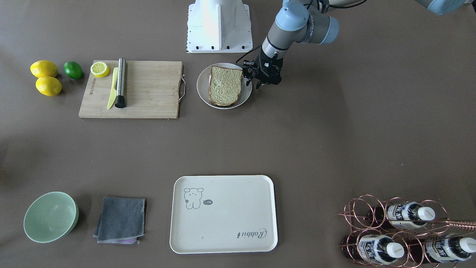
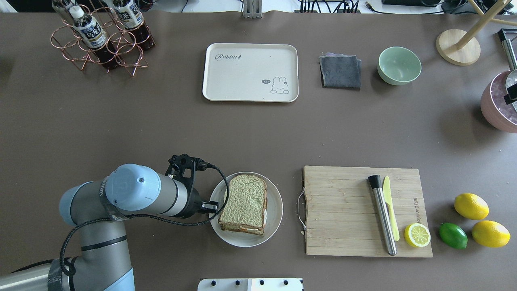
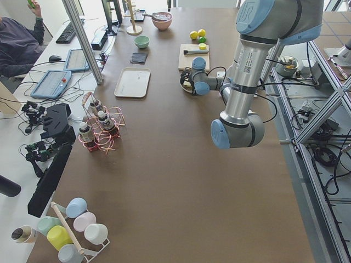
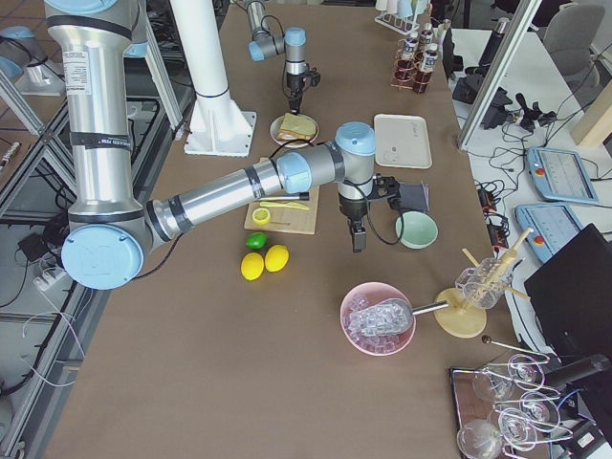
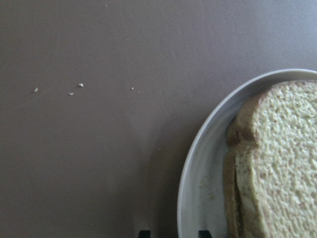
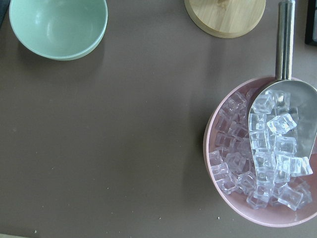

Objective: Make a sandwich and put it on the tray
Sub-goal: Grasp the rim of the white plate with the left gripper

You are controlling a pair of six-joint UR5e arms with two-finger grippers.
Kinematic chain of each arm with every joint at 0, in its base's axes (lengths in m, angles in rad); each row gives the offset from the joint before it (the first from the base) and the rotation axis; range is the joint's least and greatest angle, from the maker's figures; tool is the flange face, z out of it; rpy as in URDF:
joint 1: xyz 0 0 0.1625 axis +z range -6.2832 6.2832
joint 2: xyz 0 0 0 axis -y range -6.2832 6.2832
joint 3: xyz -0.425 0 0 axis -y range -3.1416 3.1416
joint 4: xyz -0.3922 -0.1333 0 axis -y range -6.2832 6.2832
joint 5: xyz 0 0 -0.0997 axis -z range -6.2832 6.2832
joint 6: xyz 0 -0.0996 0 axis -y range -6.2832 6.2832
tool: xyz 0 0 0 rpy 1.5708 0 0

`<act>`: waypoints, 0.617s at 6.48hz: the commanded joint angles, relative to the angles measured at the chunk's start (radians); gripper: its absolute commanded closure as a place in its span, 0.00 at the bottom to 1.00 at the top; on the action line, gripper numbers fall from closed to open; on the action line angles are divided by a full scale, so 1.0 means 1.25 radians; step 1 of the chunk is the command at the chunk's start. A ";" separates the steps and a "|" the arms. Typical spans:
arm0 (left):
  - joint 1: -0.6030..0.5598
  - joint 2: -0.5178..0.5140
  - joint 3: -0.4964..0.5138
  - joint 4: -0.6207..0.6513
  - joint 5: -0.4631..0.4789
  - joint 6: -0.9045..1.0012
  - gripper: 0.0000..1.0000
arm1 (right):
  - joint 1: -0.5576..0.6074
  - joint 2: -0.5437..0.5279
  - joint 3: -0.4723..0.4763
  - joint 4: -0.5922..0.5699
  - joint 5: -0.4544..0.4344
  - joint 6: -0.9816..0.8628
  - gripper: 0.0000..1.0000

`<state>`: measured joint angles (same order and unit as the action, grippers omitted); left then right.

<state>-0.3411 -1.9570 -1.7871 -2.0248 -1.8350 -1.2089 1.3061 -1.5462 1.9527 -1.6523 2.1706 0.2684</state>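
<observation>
A sandwich [image 1: 225,85] of two squarish bread slices, pale green-beige in the crumb and dark brown at the crust, is seen lying flat on a white round dish [image 1: 202,89] close to the robot's base. In the overhead view a strip of white egg is shown between the slices at the edge on the robot's right. The left gripper [image 1: 258,82], a black two-finger claw, is held low just beside the dish on the robot's left side. In the left wrist view its dark fingertips [image 5: 144,232] are seen parted with the dish's rim between them, and nothing is gripped; whether the rim is touched cannot be told. The large cream-white rectangular tray [image 1: 223,223], with rounded corners, a small animal drawing and "Rabbit" script, is set well apart from the dish, across the brown table [image 1: 334,149] from the robot. A bamboo cutting board [image 1: 148,89] is laid just beside the dish on the robot's right. The right gripper [image 4: 356,241] is hung above the table between a mint-green bowl [image 4: 417,229] and a pink bowl of ice cubes [image 4: 378,320]; how far its jaws are parted cannot be told.
</observation>
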 commanded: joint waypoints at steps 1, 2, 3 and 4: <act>0.002 -0.009 0.015 -0.016 -0.001 -0.001 0.69 | -0.001 0.001 -0.004 0.000 -0.001 0.000 0.00; 0.002 -0.009 0.015 -0.016 -0.001 -0.001 0.90 | -0.001 0.001 -0.004 0.000 -0.001 0.000 0.00; 0.002 -0.009 0.015 -0.016 -0.001 -0.001 1.00 | 0.001 0.001 -0.004 0.000 0.000 0.000 0.00; -0.001 -0.009 0.014 -0.016 -0.001 -0.001 1.00 | -0.001 0.000 -0.004 0.000 -0.001 0.000 0.00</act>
<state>-0.3397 -1.9679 -1.7695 -2.0447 -1.8364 -1.2103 1.3060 -1.5451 1.9482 -1.6521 2.1698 0.2684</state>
